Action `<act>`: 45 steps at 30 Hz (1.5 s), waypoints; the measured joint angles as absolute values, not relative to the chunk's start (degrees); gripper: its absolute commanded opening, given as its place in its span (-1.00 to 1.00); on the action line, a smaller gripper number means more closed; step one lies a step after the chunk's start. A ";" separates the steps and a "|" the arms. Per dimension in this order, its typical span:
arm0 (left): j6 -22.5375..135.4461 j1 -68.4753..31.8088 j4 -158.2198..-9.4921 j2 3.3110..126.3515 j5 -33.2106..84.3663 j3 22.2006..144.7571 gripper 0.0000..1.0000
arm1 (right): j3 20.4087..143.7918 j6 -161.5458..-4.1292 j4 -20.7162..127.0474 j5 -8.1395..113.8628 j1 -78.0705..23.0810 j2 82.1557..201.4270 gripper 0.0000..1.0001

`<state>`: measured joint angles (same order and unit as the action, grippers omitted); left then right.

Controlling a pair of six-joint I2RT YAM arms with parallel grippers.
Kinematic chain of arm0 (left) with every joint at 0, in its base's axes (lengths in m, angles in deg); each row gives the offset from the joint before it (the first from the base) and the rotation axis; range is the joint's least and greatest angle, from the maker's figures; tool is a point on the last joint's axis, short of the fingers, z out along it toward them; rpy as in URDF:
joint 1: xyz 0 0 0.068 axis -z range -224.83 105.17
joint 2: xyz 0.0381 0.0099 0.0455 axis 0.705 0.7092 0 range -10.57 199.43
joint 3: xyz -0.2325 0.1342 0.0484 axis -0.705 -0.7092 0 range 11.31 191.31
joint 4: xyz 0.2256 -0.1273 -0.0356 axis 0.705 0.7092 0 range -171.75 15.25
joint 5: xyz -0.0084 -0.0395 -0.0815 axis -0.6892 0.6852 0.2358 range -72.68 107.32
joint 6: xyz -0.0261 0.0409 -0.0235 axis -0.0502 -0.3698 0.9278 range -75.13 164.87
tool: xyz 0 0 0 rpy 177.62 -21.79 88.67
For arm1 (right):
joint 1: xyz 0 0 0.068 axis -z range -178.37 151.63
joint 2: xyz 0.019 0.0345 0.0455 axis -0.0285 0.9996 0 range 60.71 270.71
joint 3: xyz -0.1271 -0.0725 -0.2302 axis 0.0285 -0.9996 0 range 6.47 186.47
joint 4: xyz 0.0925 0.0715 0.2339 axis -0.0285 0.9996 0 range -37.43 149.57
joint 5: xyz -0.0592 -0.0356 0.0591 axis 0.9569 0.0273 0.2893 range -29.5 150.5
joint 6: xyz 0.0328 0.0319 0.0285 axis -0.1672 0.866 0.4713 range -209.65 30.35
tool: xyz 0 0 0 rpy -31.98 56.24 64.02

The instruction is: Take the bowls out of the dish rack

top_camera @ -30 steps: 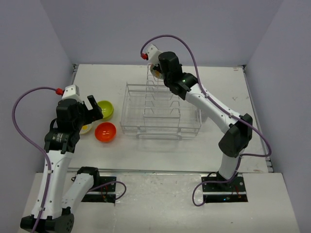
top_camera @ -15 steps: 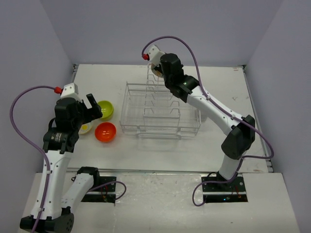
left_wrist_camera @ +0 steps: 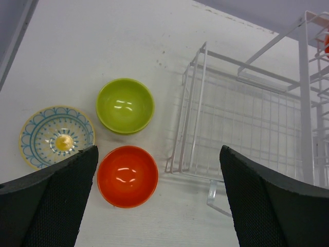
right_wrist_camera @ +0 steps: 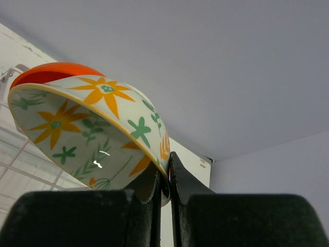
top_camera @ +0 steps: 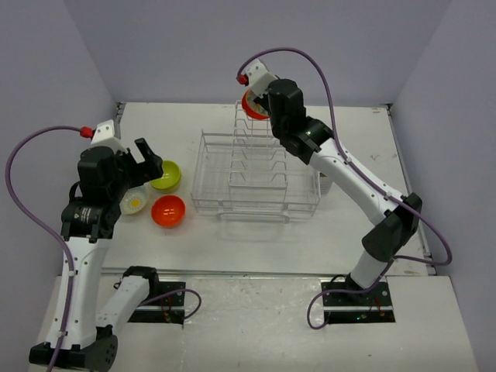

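Observation:
My right gripper (top_camera: 261,109) is shut on the rim of a cream bowl with orange flowers inside (right_wrist_camera: 92,134) and holds it tilted above the far end of the white wire dish rack (top_camera: 256,177). The orange-red in the top view (top_camera: 252,105) is another bowl behind it. The pinch is plain in the right wrist view (right_wrist_camera: 167,177). My left gripper (top_camera: 147,160) is open and empty, high above the table left of the rack (left_wrist_camera: 241,123). Below it stand a lime-green bowl (left_wrist_camera: 125,105), an orange-red bowl (left_wrist_camera: 127,175) and a cream bowl with a blue pattern (left_wrist_camera: 56,136).
The three bowls sit close together on the white table (top_camera: 256,240) left of the rack, with the orange-red one nearest it. The rack's taller slotted section (top_camera: 260,147) stands under my right arm. Purple walls close in the table on three sides.
My right gripper has lifted the flowered bowl up and clear of the rack's slotted section. My left arm has risen a little, still open.

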<state>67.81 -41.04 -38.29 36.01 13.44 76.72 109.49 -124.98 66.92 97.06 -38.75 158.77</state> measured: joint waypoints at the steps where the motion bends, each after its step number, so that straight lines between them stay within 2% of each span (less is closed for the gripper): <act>1: 67.84 -41.04 -38.31 36.36 13.98 77.53 1.00 | 109.58 -124.28 67.38 96.97 -38.75 158.66 -1.00; 5: 67.79 -41.04 -38.75 37.57 18.20 80.87 1.00 | 111.61 -118.78 73.32 95.38 -38.75 158.29 -1.00; 14: 67.99 -39.95 -45.81 44.73 33.00 89.04 1.00 | 123.41 -95.04 94.94 86.68 -38.92 155.67 -1.00; 18: 68.05 -31.75 -48.37 49.21 32.45 90.81 1.00 | 128.29 -86.69 102.76 81.65 -39.60 155.97 -1.00; 25: 65.37 -14.75 -49.09 55.71 21.87 96.56 0.96 | 130.76 -78.91 111.27 72.95 -41.57 157.42 -1.00; 26: 64.71 -13.44 -49.31 56.17 20.28 97.11 0.91 | 130.54 -78.32 111.70 71.60 -41.66 157.42 -1.00; 29: 62.22 -10.20 -49.66 57.43 15.54 98.25 0.58 | 128.96 -76.83 111.59 67.38 -41.92 156.96 -1.00; 30: 61.72 -9.59 -49.63 57.87 14.60 98.40 0.30 | 128.55 -76.55 111.73 66.37 -41.94 156.85 -1.00; 32: 60.71 -8.54 -49.55 59.05 12.91 98.79 0.03 | 128.02 -76.11 111.73 64.67 -42.03 156.74 -1.00; 33: 60.43 -8.21 -49.57 59.75 12.21 98.97 -0.20 | 127.98 -75.96 111.70 64.05 -42.16 156.72 -1.00; 34: 60.16 -7.88 -49.57 60.41 11.58 98.99 -0.61 | 127.96 -75.72 111.66 63.62 -42.25 156.70 -1.00; 36: 59.49 -7.45 -49.31 61.85 10.33 99.01 -1.00 | 127.96 -75.22 111.14 63.57 -42.35 156.63 -1.00; 43: 58.72 -6.42 -46.95 63.05 7.16 99.27 -1.00 | 126.84 -75.06 109.65 63.99 -41.92 155.93 -1.00; 44: 58.74 -6.33 -46.88 63.03 6.86 99.34 -1.00 | 126.34 -75.06 109.15 63.90 -41.92 155.65 -0.84; 45: 58.79 -6.20 -46.81 63.03 6.49 99.38 -1.00 | 125.75 -75.06 108.58 63.88 -41.92 155.36 -0.53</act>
